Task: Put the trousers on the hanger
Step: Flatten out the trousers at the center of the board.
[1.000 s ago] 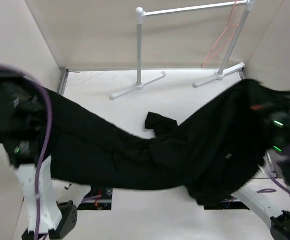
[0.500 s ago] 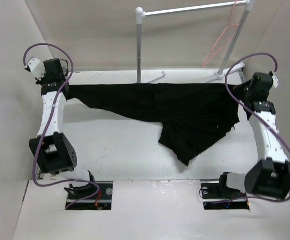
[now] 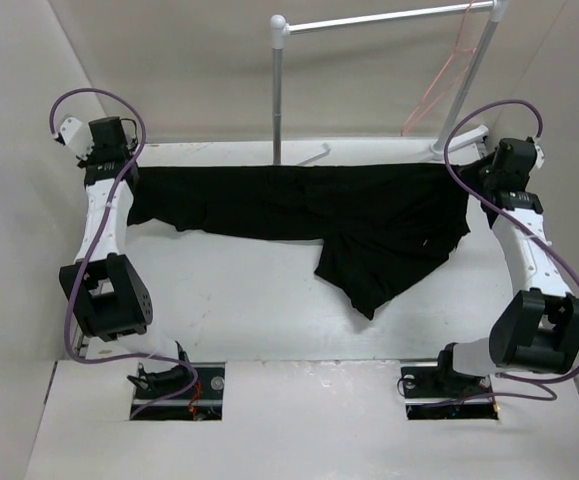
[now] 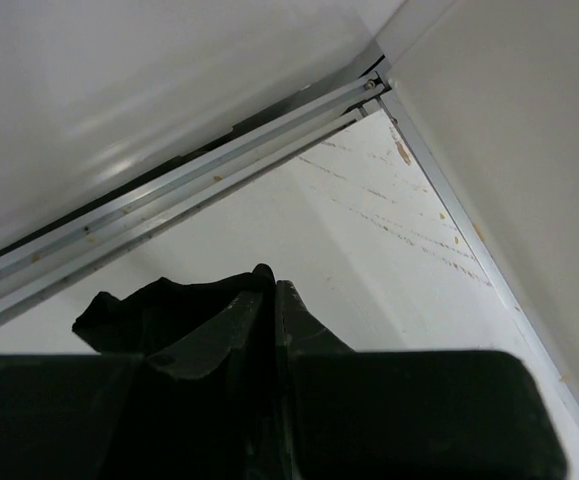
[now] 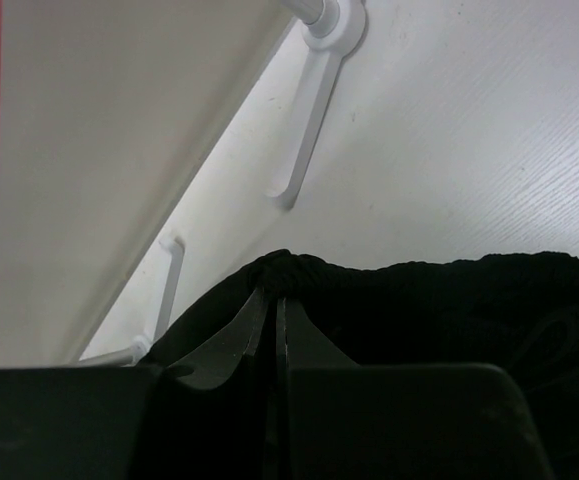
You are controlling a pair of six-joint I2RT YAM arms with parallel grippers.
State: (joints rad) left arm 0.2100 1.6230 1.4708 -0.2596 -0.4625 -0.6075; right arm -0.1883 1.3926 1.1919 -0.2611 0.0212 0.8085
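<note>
matt black cloth trousers [image 3: 369,210], smooth white table [image 3: 239,295]

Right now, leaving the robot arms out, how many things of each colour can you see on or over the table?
Black: 1, the trousers
Pink-orange: 1, the hanger
White: 1, the rack
Total: 3

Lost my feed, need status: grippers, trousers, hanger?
Both shut on trousers: left gripper, right gripper. Cloth stretched between them. Bare hanger on rack. Its post stands just beyond the cloth.
</note>
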